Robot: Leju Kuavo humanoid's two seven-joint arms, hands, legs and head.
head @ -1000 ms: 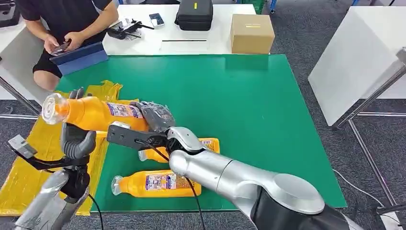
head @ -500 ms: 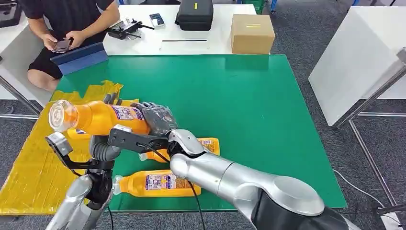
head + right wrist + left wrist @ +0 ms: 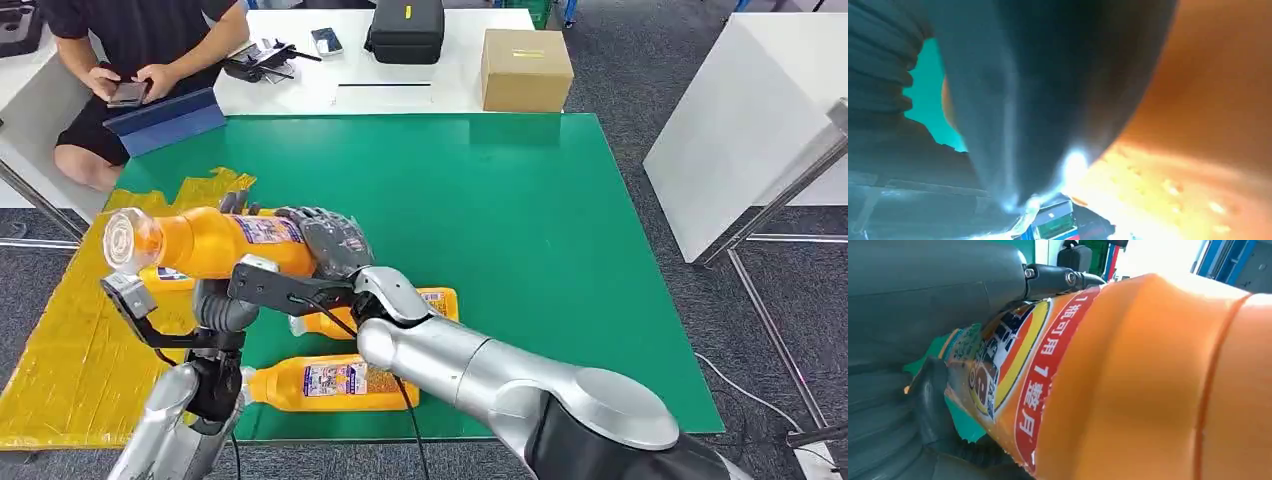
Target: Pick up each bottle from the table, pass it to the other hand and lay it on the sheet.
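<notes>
While both hands meet, orange bottle [image 3: 205, 242] tilted cap end up, right hand [image 3: 330, 243] fingers gripping its base, left hand [image 3: 222, 300] fingers cupping beneath.

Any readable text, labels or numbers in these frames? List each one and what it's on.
"1 瓶可用 1 整月": red band on the label of the held orange bottle, left wrist view.
Rest of that bottle's label: logo and small print too blurred to read.
Labels on the two bottles lying on the green table, the nearer bottle and the farther bottle: too small to read.
Yellow mark on the black case: no legible text.
Cardboard box: strip unreadable.
</notes>
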